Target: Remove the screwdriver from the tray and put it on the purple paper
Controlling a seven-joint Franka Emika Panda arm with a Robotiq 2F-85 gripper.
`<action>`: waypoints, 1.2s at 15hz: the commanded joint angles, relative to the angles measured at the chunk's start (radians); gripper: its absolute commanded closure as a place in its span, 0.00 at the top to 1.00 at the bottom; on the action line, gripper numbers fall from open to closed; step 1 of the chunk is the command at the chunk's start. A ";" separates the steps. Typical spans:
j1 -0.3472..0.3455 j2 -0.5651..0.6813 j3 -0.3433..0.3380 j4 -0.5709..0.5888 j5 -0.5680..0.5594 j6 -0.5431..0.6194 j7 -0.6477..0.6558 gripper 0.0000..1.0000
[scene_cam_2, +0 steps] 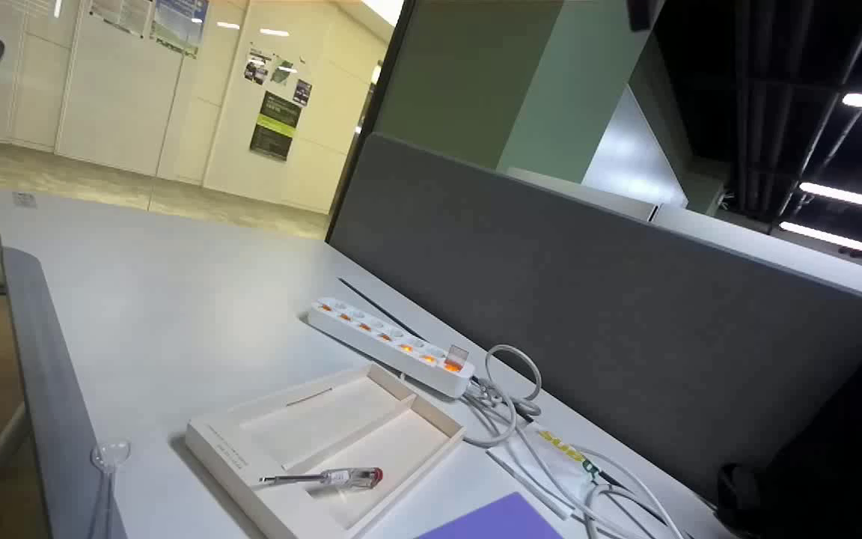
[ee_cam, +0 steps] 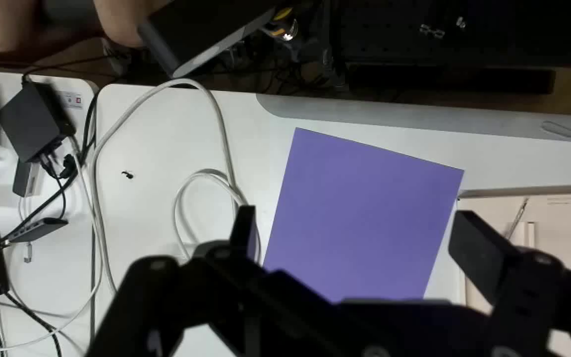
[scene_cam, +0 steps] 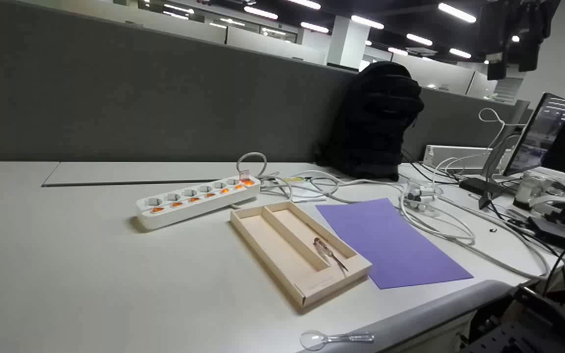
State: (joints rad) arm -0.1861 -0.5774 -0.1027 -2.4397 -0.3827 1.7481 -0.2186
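Pre-grasp, I'm guessing: end effector [ee_cam: 354, 230] is hanging high, spread and empty, screwdriver [scene_cam_2: 354, 477] is lying in the tray [scene_cam: 321, 282], side nearer the paper [scene_cam: 395, 245], so next move is probably calling for lining up over the screwdriver, descending, pinching.

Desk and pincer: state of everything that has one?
Pincer, open, holding nothing
Tray, flat on the desk
Screwdriver, ungripped, in the tray, tip over its flat end
Purple paper, flat, beside the tray
Power strip, at least some orange switches lit
Backpack, standing upright
Clear spoon, lying at the desk edge
Monitor, can't tell on or off
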 commanded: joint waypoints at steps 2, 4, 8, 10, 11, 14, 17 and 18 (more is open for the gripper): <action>0.024 -0.001 -0.019 0.003 -0.009 -0.005 0.009 1.00; 0.024 -0.001 -0.019 0.003 -0.009 -0.005 0.009 1.00; 0.024 -0.001 -0.019 0.003 -0.009 -0.005 0.009 1.00; 0.024 -0.001 -0.019 0.003 -0.009 -0.005 0.009 1.00; 0.024 -0.001 -0.019 0.003 -0.009 -0.005 0.009 1.00; 0.026 0.005 -0.014 -0.004 -0.011 -0.003 0.016 1.00; 0.044 0.015 0.002 -0.049 -0.007 0.056 0.061 1.00; 0.054 0.016 0.006 -0.074 0.001 0.101 0.081 1.00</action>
State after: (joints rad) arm -0.1635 -0.5675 -0.1010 -2.4645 -0.3828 1.7726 -0.2080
